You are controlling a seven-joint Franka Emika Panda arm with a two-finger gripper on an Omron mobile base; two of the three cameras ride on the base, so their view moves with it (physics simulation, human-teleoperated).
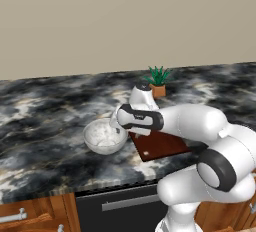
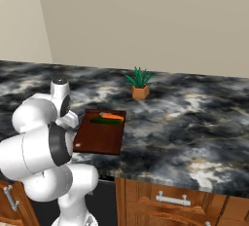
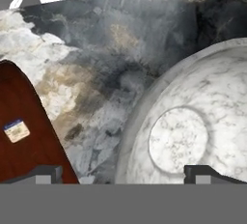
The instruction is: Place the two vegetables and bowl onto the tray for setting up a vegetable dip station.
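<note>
**Helper:** Two dark finger tips stick up at the bottom of your hand view, and they stand far apart. So your gripper (image 3: pixel 125 172) is wide open, and it holds nothing.

**Operator:** What do you see right under it?

**Helper:** You see the bowl (image 3: pixel 193 131) under the right finger tip. It is round and whitish, with a flat round bottom. The bowl sits on the dark marble counter (image 3: pixel 96 68), not on the tray. The left finger tip is over the edge of the tray (image 3: pixel 24 136). You can spot a small label on the brown wood there.

**Operator:** Where is the bowl in the left base view?

**Helper:** You find the bowl (image 1: pixel 104 136) near the front edge of the counter (image 1: pixel 45 116). Your gripper (image 1: pixel 116 124) hangs just over its right rim. I cannot tell if it touches the rim. The tray (image 1: pixel 160 146) lies just beside the bowl, on its right, and your arm hides much of it.

**Operator:** And the vegetables?

**Helper:** Look at the right base view. You see the tray (image 2: pixel 99 135) flat on the counter (image 2: pixel 194 122). The carrot (image 2: pixel 113 116) and the green vegetable (image 2: pixel 106 121) both lie on the far end of the tray. They lie side by side and very close. The carrot is the one farther back.

**Operator:** Anything behind that?

**Helper:** You see a small potted plant (image 2: pixel 140 84) farther back on the counter, well apart from the tray. It has spiky green leaves and an orange pot.
</note>
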